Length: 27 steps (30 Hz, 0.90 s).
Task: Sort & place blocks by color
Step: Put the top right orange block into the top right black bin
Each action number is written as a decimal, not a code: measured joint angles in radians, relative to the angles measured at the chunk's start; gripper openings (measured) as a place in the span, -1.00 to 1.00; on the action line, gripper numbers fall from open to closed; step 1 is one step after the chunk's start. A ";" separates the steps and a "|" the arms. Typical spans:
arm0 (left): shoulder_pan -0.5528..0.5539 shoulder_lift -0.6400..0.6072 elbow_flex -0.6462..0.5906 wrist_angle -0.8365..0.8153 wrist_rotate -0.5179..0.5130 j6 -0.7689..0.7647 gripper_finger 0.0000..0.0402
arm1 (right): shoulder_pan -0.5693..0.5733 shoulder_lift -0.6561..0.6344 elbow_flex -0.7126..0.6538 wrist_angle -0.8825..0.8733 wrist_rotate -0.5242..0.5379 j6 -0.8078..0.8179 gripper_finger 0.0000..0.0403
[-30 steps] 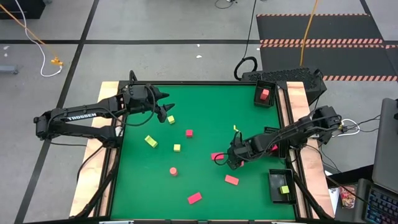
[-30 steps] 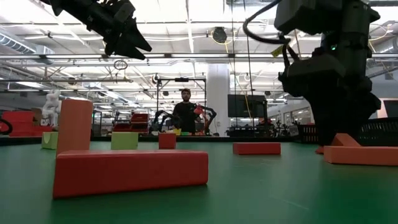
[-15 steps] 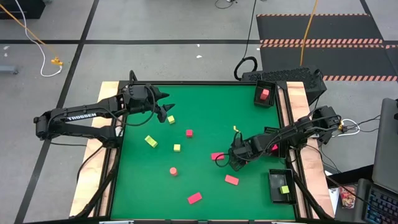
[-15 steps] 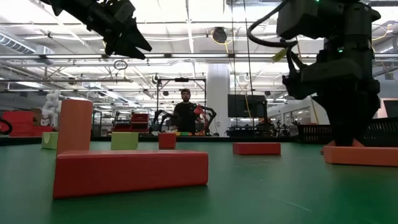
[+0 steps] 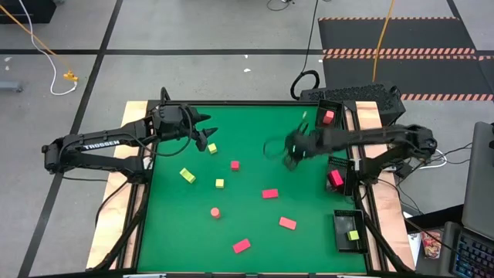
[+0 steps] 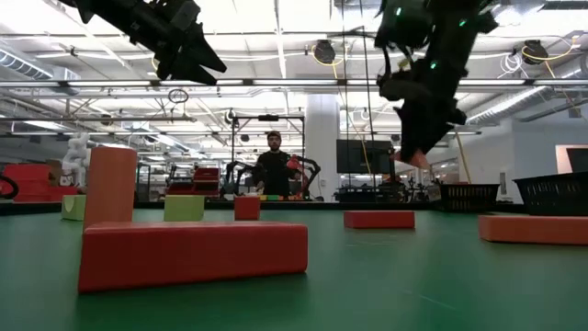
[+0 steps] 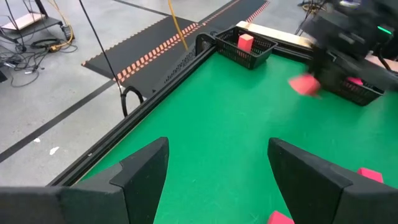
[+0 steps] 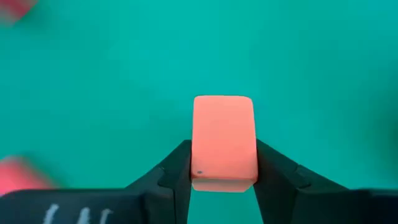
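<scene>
Green table (image 5: 247,131): TROSSEN-marked left gripper (image 5: 207,137) spread, right gripper (image 8: 224,180) pinching pink block (image 8: 223,140).

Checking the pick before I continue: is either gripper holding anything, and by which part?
The right gripper holds a pink-red rectangular block, pinched by its two side faces at one end. The left gripper is open, empty.

A robotics lab in a large industrial hall: the low view looks past the green-topped table (image 6: 367,276) to a wide floor under exposed ceiling trusses (image 6: 276,87), where a person (image 6: 273,170) stands among more robot arms (image 6: 234,175). From above, the grey concrete floor (image 5: 193,31) carries black tape lines, a hazard-striped cable mat (image 5: 397,35) and loose cables (image 5: 35,38)
</scene>
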 joint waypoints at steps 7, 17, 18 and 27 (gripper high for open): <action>-0.001 0.000 0.000 -0.008 0.000 0.002 0.36 | -0.313 -0.065 0.000 -0.099 0.091 -0.169 -0.40; -0.001 0.000 0.000 -0.027 0.000 0.008 0.36 | -0.552 -0.073 -0.025 -0.122 0.129 -0.291 -0.40; -0.001 0.000 0.000 -0.027 0.000 0.008 0.36 | -0.560 -0.073 -0.030 -0.117 0.129 -0.297 -0.40; -0.001 0.000 0.000 -0.026 0.000 0.008 0.36 | -0.581 -0.073 -0.081 0.052 0.183 -0.361 0.32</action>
